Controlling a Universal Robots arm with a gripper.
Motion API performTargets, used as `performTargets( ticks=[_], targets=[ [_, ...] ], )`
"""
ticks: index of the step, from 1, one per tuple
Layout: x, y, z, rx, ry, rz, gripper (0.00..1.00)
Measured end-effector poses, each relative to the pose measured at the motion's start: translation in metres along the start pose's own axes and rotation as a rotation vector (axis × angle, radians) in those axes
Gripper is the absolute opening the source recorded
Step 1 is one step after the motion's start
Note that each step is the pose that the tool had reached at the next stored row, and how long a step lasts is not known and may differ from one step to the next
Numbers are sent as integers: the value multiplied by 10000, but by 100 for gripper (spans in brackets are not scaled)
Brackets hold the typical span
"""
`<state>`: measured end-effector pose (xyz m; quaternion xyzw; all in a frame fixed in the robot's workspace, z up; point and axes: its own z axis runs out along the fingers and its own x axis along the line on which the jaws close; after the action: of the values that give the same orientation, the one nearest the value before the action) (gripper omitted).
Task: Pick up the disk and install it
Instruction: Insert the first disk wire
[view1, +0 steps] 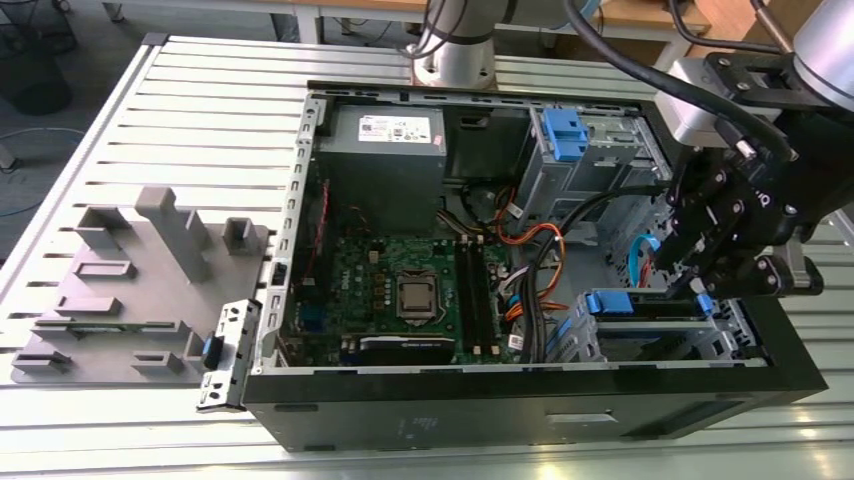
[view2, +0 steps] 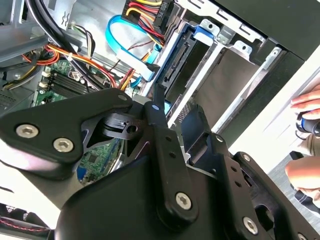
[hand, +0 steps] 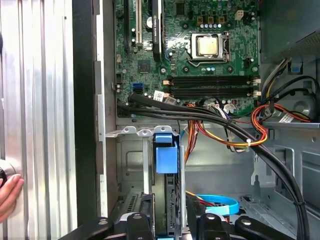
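The disk stands on edge in the drive cage at the front corner of the open computer case, on the exterior view's right. Its blue tab points toward the motherboard. In the second wrist view the disk's dark connector edge runs along the cage wall. My gripper reaches down over the cage, and its black fingers flank the disk's end closely on both sides, open around it. The disk's lower part is hidden by the cage.
A grey power supply and a bay with a blue clip sit at the case's far side. Black, orange and blue cables cross beside the cage. A person's hand rests outside the case. A grey fixture lies on the slatted table.
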<state>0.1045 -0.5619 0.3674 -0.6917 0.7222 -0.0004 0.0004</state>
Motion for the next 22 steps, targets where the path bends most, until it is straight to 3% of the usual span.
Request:
performTargets(
  ticks=[12,22],
  targets=[
    [-119,-13,16,0,-2,0,42],
    [-126,-26,-10,-1,-4,1,42]
  ],
)
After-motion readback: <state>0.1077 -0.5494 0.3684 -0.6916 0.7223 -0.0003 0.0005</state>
